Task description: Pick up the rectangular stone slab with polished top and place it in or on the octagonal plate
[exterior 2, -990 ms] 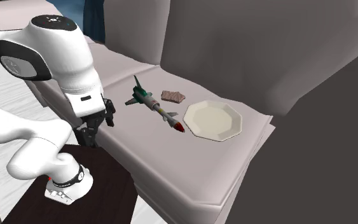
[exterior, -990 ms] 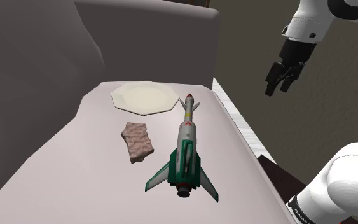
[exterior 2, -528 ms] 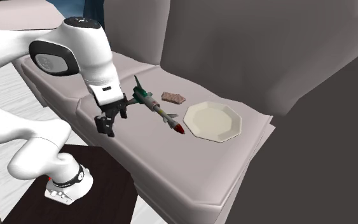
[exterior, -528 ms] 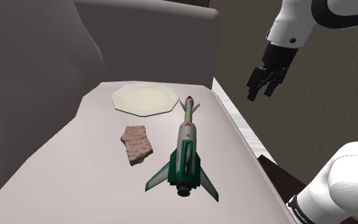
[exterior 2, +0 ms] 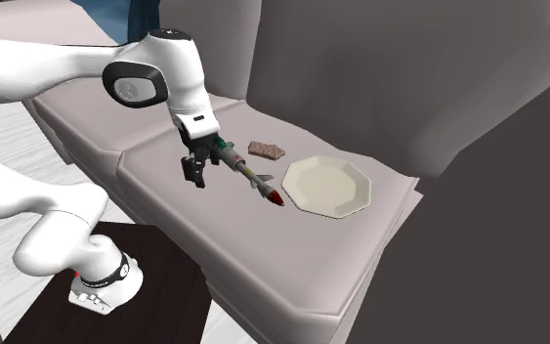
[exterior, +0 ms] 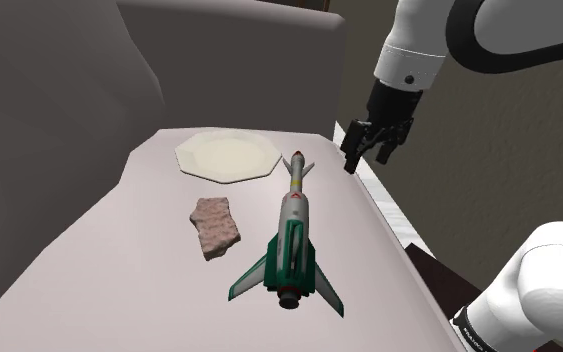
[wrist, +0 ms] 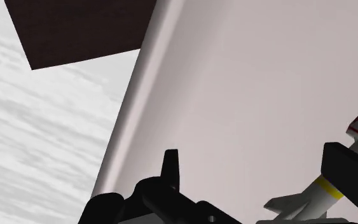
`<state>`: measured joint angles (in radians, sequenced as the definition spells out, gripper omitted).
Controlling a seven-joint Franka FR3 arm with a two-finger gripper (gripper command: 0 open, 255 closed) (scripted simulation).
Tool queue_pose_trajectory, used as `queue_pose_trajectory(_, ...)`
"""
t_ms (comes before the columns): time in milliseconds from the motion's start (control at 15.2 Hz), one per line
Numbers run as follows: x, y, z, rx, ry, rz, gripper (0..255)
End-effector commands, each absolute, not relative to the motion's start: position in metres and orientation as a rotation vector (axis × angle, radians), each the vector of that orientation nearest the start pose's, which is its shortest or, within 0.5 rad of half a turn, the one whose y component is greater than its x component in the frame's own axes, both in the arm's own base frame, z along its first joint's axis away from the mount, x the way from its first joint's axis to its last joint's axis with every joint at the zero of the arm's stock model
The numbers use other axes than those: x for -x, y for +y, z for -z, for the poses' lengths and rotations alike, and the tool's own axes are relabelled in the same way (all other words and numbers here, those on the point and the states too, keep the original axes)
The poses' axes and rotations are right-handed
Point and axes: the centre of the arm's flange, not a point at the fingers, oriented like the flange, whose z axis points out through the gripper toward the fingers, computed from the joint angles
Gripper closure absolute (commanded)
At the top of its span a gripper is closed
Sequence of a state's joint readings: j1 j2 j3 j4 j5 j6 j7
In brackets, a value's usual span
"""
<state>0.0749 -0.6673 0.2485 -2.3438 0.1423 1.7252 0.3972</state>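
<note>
Slab (exterior: 215, 225) lies flat beside the rocket (exterior: 291, 228), near the plate (exterior: 227, 155), untouched. The gripper (exterior: 364, 158) hangs over the edge of the cushion (exterior: 119, 270), jaws wide apart and empty, presumably ready to approach.

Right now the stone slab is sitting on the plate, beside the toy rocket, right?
Not quite. The shoulder view shows the stone slab on the sofa cushion, apart from the plate; it is beside the toy rocket.

A glossy white arm (exterior 2: 28, 61) of rounded links, dark grey joints (exterior 2: 134, 86), all-black fingers (wrist: 170, 167).
</note>
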Motion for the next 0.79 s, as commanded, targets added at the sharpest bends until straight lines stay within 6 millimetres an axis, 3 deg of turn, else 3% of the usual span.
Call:
queue_pose_trajectory(0, -0.339, 0.169, -0.556, 3.133, 0.224, 0.077, 0)
queue_pose_trajectory(726, -0.381, 0.304, -0.524, 3.145, 0.221, 0.179, 0)
